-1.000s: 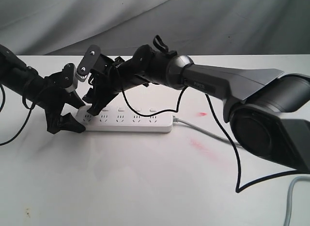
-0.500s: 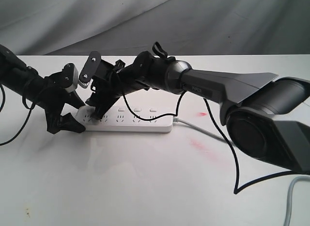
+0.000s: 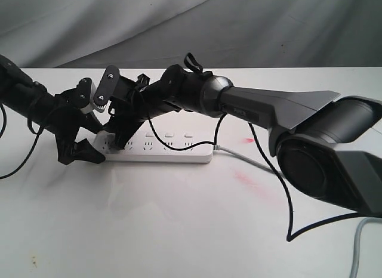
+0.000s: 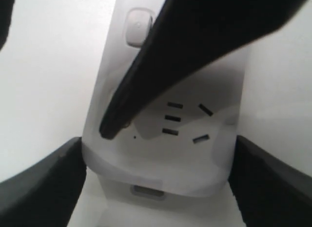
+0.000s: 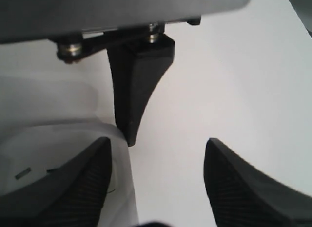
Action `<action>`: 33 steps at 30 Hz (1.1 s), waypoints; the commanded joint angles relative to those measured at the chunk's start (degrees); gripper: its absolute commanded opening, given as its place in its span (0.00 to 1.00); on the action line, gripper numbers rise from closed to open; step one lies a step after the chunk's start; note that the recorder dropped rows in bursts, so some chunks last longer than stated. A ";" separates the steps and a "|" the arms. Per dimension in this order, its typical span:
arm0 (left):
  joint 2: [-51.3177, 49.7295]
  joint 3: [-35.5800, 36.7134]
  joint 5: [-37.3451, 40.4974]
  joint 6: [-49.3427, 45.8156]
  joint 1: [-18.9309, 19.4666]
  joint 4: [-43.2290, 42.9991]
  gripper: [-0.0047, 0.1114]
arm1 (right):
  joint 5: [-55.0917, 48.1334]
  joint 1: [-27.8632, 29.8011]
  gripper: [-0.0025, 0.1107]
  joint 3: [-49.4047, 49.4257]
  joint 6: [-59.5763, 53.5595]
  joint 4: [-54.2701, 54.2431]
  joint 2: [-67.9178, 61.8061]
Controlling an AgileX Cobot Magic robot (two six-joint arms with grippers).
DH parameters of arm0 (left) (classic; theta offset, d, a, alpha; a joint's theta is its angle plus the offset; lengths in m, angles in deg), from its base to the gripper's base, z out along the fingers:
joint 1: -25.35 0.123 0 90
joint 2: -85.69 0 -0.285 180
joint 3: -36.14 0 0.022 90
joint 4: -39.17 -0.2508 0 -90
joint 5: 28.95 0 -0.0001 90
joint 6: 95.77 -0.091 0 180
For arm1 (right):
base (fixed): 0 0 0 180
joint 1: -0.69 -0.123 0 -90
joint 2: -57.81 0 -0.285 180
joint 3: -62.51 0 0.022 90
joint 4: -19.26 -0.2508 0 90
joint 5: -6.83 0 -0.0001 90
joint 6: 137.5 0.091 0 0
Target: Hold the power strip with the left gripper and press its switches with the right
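Pinches end of power strip (image 3: 167, 148) between L gripper (image 4: 158, 183) fingers (image 4: 44, 183), one per long edge. Holds R gripper (image 3: 117, 139) fingers (image 5: 73, 183) spread, tip over end socket (image 4: 183, 122); sits nearer clamped end than 0.5 s ago. Can't read tiny print on R arm (image 3: 262, 105). Lies on white table (image 3: 179, 218) w/ red smudges (image 3: 248, 181), grey cloth (image 3: 250, 27) behind

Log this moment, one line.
left gripper: jaws clamp power strip end | right gripper: jaws open, one finger down at end of switches

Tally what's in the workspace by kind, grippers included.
power strip: 1
grippers: 2, the left gripper and the right gripper
Total: 3
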 commanded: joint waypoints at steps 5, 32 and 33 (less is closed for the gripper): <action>0.14 -0.31 -0.17 0.01 0.02 0.35 0.53 | 0.40 0.10 0.49 -0.32 -0.34 0.84 0.13; 0.14 -0.31 -0.17 0.00 0.02 0.35 0.53 | -3.21 0.78 0.49 0.03 -0.34 4.45 -1.72; 0.14 -0.31 -0.17 0.00 0.02 0.35 0.53 | -3.53 0.78 0.49 0.03 -0.34 4.60 -1.85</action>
